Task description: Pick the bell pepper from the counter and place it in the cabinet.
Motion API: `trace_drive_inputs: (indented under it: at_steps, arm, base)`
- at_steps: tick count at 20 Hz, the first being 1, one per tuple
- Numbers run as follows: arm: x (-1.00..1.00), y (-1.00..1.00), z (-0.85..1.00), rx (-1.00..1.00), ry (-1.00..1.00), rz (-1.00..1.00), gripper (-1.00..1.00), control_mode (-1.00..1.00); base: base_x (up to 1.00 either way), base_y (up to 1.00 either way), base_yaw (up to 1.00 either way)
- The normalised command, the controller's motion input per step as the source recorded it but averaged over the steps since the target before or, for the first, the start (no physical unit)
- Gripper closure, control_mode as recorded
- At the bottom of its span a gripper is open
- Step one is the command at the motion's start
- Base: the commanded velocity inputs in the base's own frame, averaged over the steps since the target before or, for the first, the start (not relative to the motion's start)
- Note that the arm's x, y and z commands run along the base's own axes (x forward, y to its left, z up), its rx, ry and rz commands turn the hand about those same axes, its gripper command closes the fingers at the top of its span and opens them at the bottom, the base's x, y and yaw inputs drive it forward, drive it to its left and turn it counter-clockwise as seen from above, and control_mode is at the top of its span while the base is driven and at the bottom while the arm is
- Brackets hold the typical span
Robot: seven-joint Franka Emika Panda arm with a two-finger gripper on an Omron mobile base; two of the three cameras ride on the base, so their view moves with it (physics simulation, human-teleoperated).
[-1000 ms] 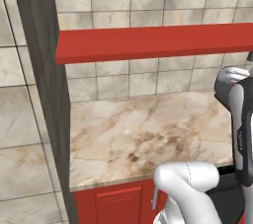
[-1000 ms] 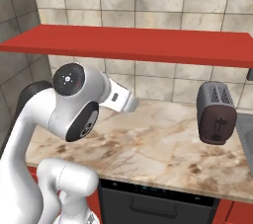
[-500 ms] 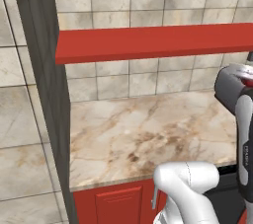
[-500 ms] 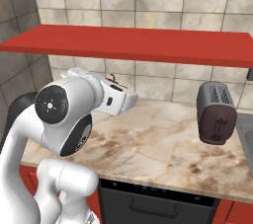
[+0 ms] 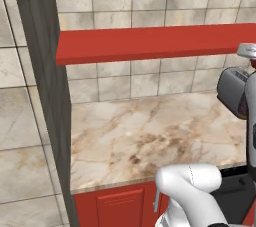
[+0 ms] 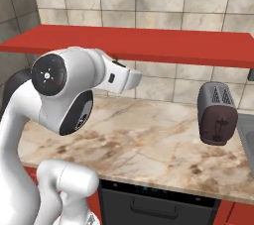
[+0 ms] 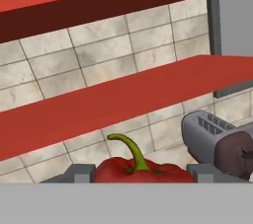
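Although the bell pepper [image 7: 141, 169] sits clamped between the 2 fingers [image 7: 74, 173] of the gripper [image 7: 141, 177], with its green stem curling up just ahead of the hand, only its top shows, so how deep the hold goes cannot be told. It is off the counter [image 5: 150, 136] and carried in the air, with the lower board of the cabinet [image 7: 123, 102] just above and ahead of the hand.

My main worry is the front edge of that board: judged from the hand view, the pepper rides lower than the shelf top, so a straight push forward would likely knock it against the edge and pry it from a shallow pinch. A glossy, rounded skin probably slips easily. The toaster [image 7: 217, 141] stands close to the hand's right, and a swing that way could clip it. Letting go before the pepper is over the board would drop it back to the marble.

Compared with 0.5 s ago, the arm has rolled further in the right base view: the big joint sits higher and more to the left, and the wrist reaches up nearer the shelf. In the left base view the toaster stays out of sight.
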Motion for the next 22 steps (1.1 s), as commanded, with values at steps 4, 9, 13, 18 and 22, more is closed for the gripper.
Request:
trace_drive_inputs:
  at_steps: [4, 9, 13, 18, 22]
  arm:
    - [0.48, 0.0, 0.0, 0.0, 0.01, 0.0, 1.0, -1.0]
    - [0.38, -0.02, 0.01, 0.0, -0.01, 0.0, 1.0, -1.0]
    - [0.28, -0.03, 0.01, -0.02, -0.05, 0.0, 1.0, -1.0]
    - [0.42, -0.03, 0.0, 0.0, 0.0, 0.0, 1.0, -1.0]
    - [0.53, -0.07, 0.0, 0.0, 0.02, 0.0, 1.0, -1.0]
  base:
    - [0.0, 0.0, 0.0]
    - [0.0, 0.0, 0.0]
    - [0.0, 0.0, 0.0]
    - [0.0, 0.0, 0.0]
    - [0.0, 0.0, 0.0]
